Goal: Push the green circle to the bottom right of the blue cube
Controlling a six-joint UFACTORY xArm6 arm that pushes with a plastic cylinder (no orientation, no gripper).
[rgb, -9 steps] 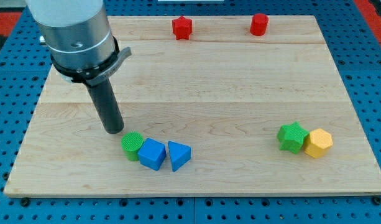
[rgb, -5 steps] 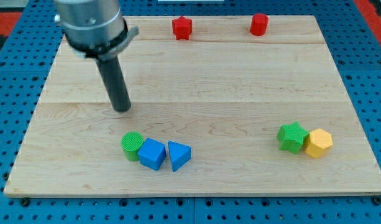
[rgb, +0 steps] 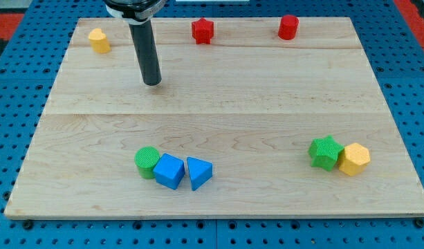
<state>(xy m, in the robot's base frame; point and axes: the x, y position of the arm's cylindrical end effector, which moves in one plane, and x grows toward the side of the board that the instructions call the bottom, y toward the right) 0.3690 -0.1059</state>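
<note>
The green circle (rgb: 147,162) lies near the view's bottom left, touching the left side of the blue cube (rgb: 169,171). A blue triangular block (rgb: 198,172) sits against the cube's right side. My tip (rgb: 152,82) stands on the board well above these blocks, toward the view's top left, apart from all of them.
A yellow block (rgb: 97,40) sits at the top left. A red star (rgb: 203,30) and a red cylinder (rgb: 288,27) sit along the top edge. A green star (rgb: 324,153) touches a yellow hexagon (rgb: 354,159) at the right. The wooden board (rgb: 267,97) lies on a blue pegboard.
My tip has moved up the view and slightly right, away from the green circle. The arm no longer hides the yellow block at top left. No block has moved.
</note>
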